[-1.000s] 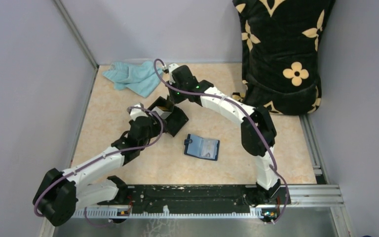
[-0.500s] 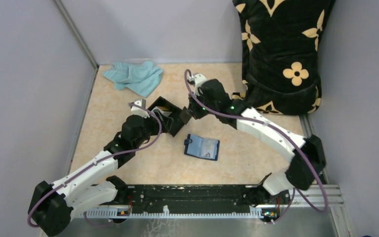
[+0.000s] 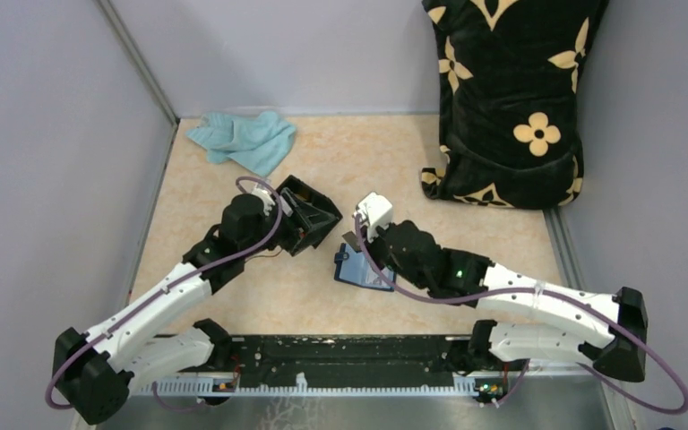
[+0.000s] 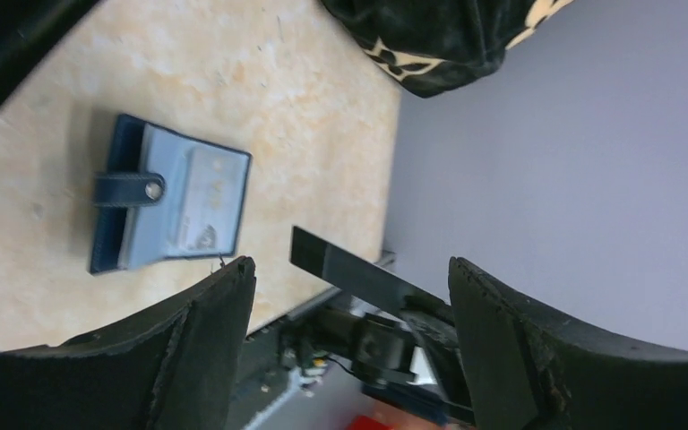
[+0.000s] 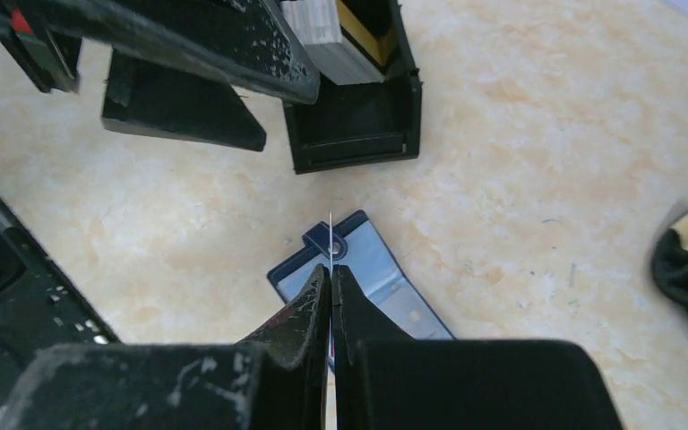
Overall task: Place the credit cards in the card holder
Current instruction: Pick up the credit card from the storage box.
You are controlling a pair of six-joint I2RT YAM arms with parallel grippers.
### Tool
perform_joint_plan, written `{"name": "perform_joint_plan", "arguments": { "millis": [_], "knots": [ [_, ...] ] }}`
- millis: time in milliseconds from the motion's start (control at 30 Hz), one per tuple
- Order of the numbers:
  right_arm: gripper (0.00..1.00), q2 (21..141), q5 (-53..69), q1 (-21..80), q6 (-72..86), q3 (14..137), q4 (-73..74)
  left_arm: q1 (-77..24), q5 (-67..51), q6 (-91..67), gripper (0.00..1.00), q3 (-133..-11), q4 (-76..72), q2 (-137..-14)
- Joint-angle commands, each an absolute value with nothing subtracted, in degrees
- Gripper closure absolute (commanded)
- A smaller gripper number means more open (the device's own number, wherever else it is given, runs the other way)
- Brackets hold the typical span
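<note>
The navy card holder (image 3: 378,277) lies open on the table, tab and silver snap at its left end; it also shows in the left wrist view (image 4: 170,202) and the right wrist view (image 5: 372,264). My right gripper (image 3: 358,244) (image 5: 331,273) hovers over its snap end, shut on a thin dark credit card (image 5: 331,235) seen edge-on. More cards, white (image 5: 321,25) and orange-yellow (image 5: 365,20), stand in the black box (image 3: 315,215) (image 5: 354,134). My left gripper (image 3: 288,213) (image 4: 349,269) is at the box, jaws wide apart, with nothing between them.
A teal cloth (image 3: 244,139) lies at the back left. A black bag with cream flowers (image 3: 511,90) (image 4: 430,36) stands at the back right. Grey walls close in left, back and right. A black rail (image 3: 349,354) runs along the near edge.
My right arm swung from over the black box back toward the near side and now holds the card above the card holder. My left gripper shifted slightly right at the box.
</note>
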State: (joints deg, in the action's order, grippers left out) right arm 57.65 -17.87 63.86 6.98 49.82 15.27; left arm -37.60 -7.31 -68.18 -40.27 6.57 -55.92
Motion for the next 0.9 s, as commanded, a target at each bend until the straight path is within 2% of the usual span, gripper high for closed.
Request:
{"name": "perform_joint_plan", "arguments": {
  "millis": [0, 67, 300, 700, 767, 867],
  "knots": [
    [1.00, 55.2, -37.1, 71.1, -0.3, 46.9, 6.8, -37.9, -14.5, -79.3, 0.16, -42.2, 9.5, -54.0],
    [1.00, 55.3, -43.5, 74.3, -3.1, 45.5, 4.4, -37.9, -16.5, -80.6, 0.16, -42.8, 10.3, -54.3],
    [1.00, 56.3, -53.3, 82.8, -12.1, 41.7, -4.6, -38.7, -19.2, -84.1, 0.19, -43.2, 11.0, -54.9],
    [1.00, 63.8, -56.0, 90.5, -21.0, 42.3, -13.9, -39.1, -19.9, -84.9, 0.24, -45.1, 13.1, -57.6],
    [1.00, 64.8, -56.3, 91.3, -22.8, 42.3, -15.7, -39.5, -20.3, -84.8, 0.26, -45.3, 12.8, -58.2],
    [1.00, 65.8, -56.8, 92.2, -25.4, 42.4, -17.8, -39.8, -20.7, -84.8, 0.36, -45.2, 12.5, -58.5]
  ]
}}
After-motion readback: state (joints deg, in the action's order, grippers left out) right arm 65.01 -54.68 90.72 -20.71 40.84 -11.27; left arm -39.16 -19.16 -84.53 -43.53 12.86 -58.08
